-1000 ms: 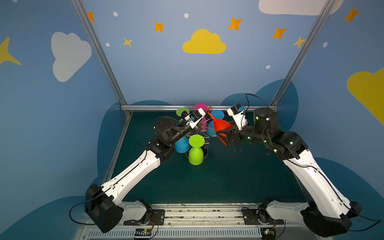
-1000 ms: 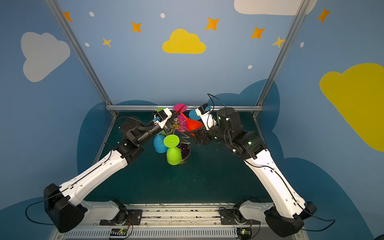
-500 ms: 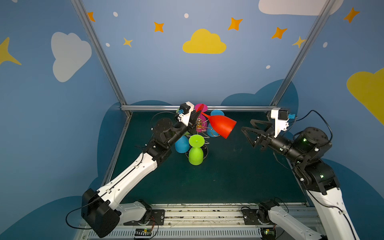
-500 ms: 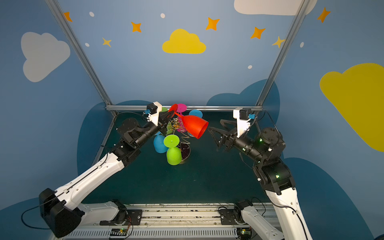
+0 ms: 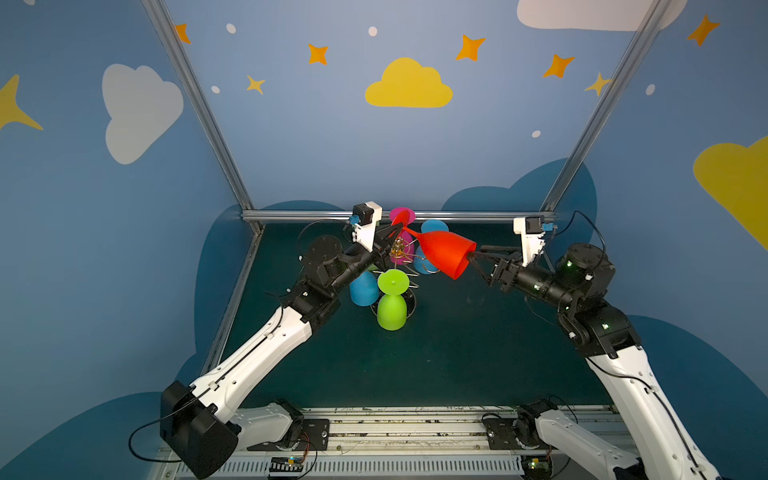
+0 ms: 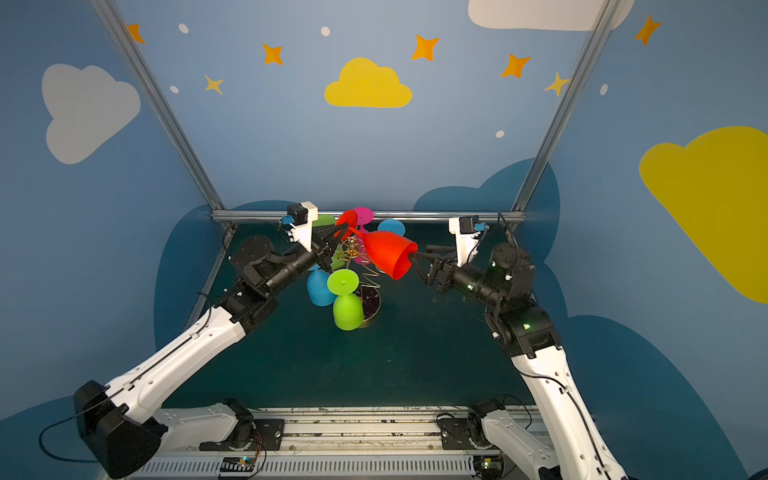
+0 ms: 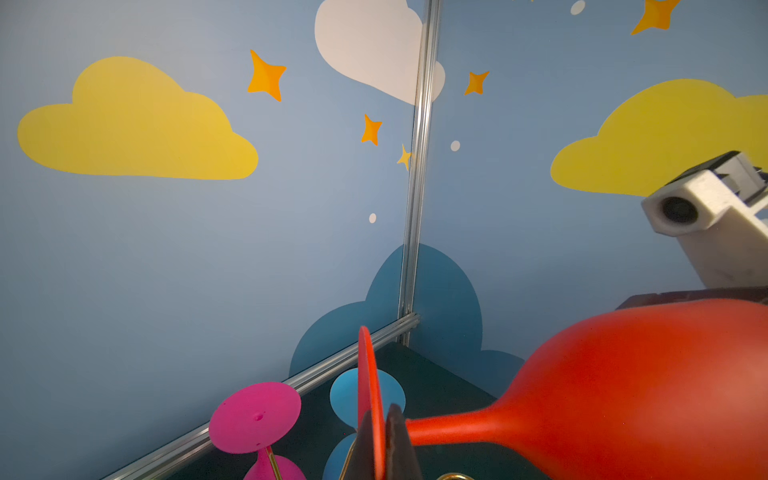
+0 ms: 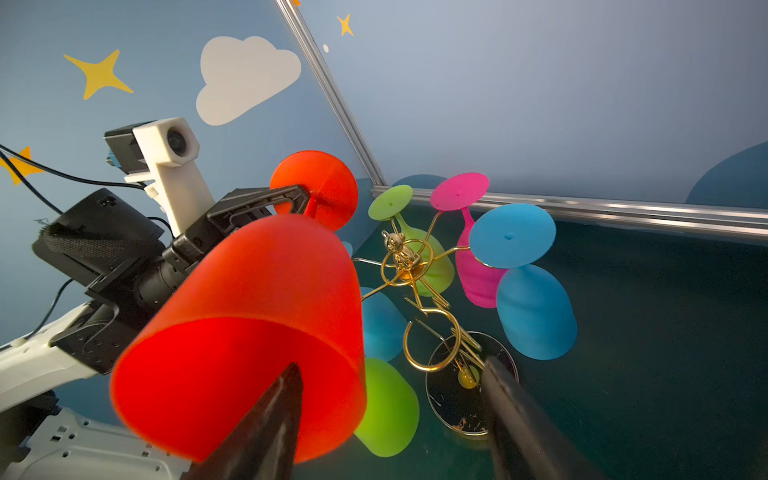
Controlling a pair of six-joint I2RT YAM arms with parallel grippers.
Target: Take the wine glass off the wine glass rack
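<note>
Looking at the red wine glass (image 5: 442, 251) first: it lies almost on its side in the air, foot just above the top of the wine glass rack (image 6: 353, 249) and bowl pointing away from the rack toward the right arm. It hangs from no rack arm. My left end effector (image 7: 380, 440) is fully closed on the thin foot disc, one finger on each face, and the left wrist view shows that pinch close up.

My right end effector (image 8: 392, 365) sits at the bowl's open mouth with its jaws apart. In the right wrist view one finger (image 8: 274, 415) crosses the rim while the other stands off to the rack's side. Whether either touches the glass I cannot tell; it grips nothing.

The rack stands on the bench (image 5: 457, 353), gold wire rising from its dark round base (image 8: 457, 399). Five more glasses surround it bowl-down: a green glass (image 5: 390, 309) and a blue glass (image 5: 363, 289) on the rack's near side, with a pink glass (image 8: 478, 274), a second blue one (image 8: 536, 311) and a second green one (image 8: 432, 266) on the far side.
</note>
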